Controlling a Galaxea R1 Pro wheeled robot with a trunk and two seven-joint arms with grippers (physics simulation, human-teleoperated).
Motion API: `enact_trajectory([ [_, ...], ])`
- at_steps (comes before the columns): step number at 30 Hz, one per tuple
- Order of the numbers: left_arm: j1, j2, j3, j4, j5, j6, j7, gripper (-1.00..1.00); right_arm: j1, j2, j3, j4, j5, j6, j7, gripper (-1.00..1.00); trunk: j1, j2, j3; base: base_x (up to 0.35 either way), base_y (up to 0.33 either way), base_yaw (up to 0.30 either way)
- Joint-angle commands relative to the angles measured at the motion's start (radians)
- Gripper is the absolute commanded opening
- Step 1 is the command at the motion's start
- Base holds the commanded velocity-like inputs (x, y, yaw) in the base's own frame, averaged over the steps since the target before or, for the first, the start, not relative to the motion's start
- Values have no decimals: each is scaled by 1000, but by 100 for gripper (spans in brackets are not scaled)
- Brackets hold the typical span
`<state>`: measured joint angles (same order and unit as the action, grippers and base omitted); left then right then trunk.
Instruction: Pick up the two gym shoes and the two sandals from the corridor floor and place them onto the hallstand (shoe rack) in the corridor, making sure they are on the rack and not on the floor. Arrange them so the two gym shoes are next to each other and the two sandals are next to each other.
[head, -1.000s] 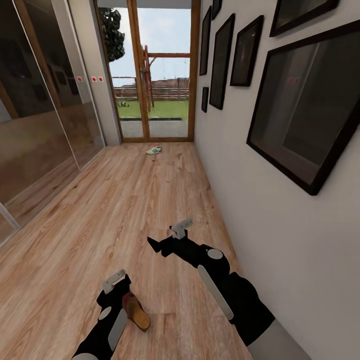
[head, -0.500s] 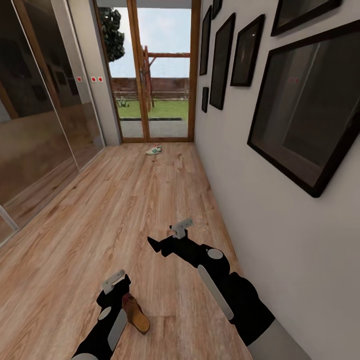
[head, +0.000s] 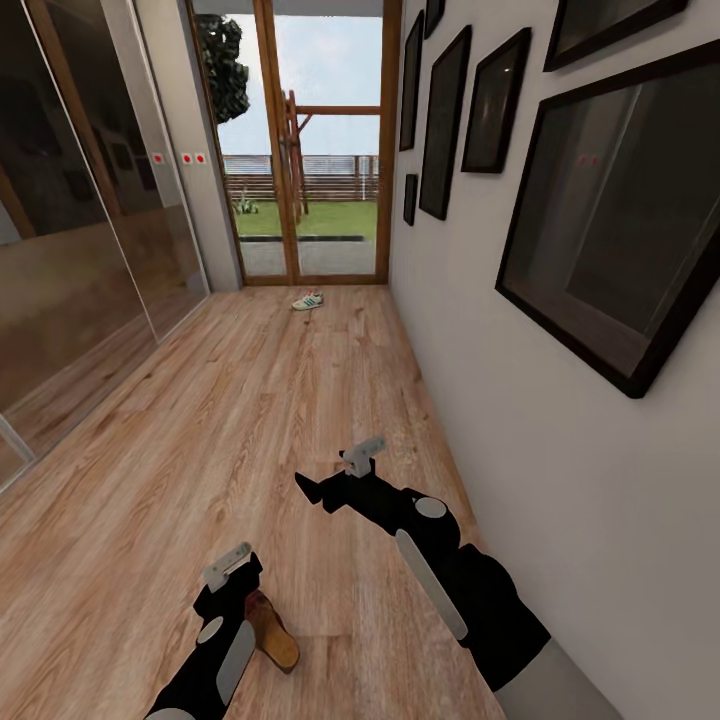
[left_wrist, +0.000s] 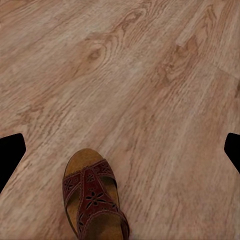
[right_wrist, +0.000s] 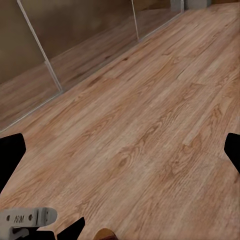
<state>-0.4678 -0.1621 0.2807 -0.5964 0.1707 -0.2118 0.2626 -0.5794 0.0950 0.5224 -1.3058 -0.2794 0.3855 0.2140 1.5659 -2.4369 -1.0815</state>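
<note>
one brown sandal lies on the corridor floor just beside the left tool, whose fingers stand wide apart with nothing between them. the right tool hovers over bare planks, also spread wide. a gym shoe rests far off by the glass door.

A brown sandal with a perforated strap lies flat on the corridor floor — wood-grain planks — between the left hand's two dark fingertips, which stand wide apart, touching nothing.
</note>
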Motion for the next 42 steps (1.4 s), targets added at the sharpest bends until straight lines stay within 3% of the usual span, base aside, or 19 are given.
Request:
enact_trajectory([
  [1,-1,-1,1,1,10,-5,-3,100,0,0,-1,-1,-6,6,1,100,0,0,-1,0,0,0],
  [7,-1,-1,1,2,10,-4,-2,100,0,0,-2,-1,-6,6,1,100,0,0,-5,0,0,0],
  [16,-2,-4,-1,3,10,-3,-2,100,0,0,-2,-1,-6,6,1,100,34,-63,-46,0,0,0],
  [25,-3,-9,-2,2,10,-1,11,100,0,0,-2,-1,-6,6,1,100,38,-65,-96,0,0,0],
  [34,-8,-12,-3,4,10,0,96,100,0,0,-2,-1,-6,6,1,100,42,-67,-144,0,0,0],
  [42,-11,-12,-4,17,10,-1,105,100,0,0,-1,0,-6,6,1,100,42,-67,-148,0,0,-1],
])
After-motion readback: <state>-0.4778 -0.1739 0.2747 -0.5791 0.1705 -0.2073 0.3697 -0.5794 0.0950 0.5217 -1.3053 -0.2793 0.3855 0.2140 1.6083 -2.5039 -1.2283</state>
